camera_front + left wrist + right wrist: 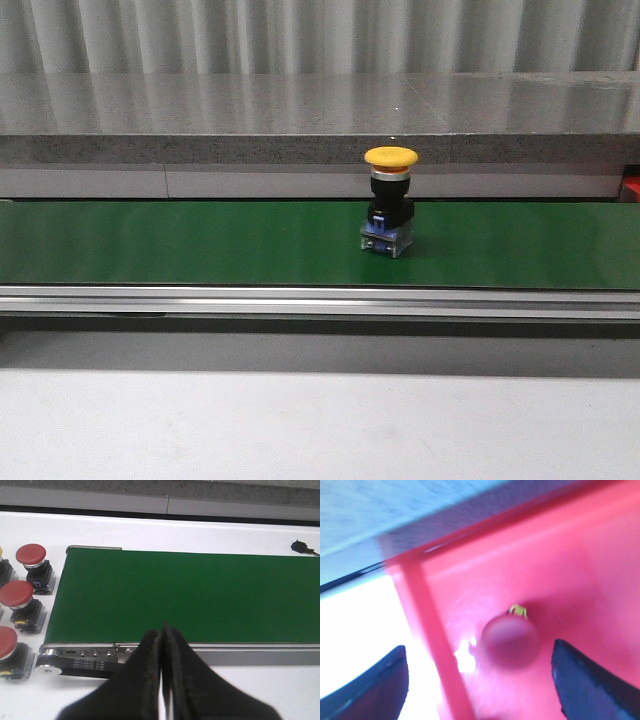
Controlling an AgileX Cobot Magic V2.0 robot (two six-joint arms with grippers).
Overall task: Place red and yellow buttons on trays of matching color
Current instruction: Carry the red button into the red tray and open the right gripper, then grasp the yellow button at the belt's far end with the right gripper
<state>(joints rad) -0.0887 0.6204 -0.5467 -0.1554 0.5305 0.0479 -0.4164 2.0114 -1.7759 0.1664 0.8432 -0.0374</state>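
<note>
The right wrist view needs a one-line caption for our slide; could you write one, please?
Open right gripper above a red button resting in the red tray, image motion-blurred.

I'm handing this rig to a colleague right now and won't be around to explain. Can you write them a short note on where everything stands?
Left gripper: shut, empty, hovering at the near edge of the green conveyor belt.
Right gripper: open, above the red tray; view is blurred.
Done: one red button lies in the red tray between the open fingers, apparently just released.
Waiting: a yellow button stands upright on the belt. Three more red buttons stand beside the belt's end.
Left: yellow button to a yellow tray, which is not in view; remaining red buttons to the red tray.
</note>
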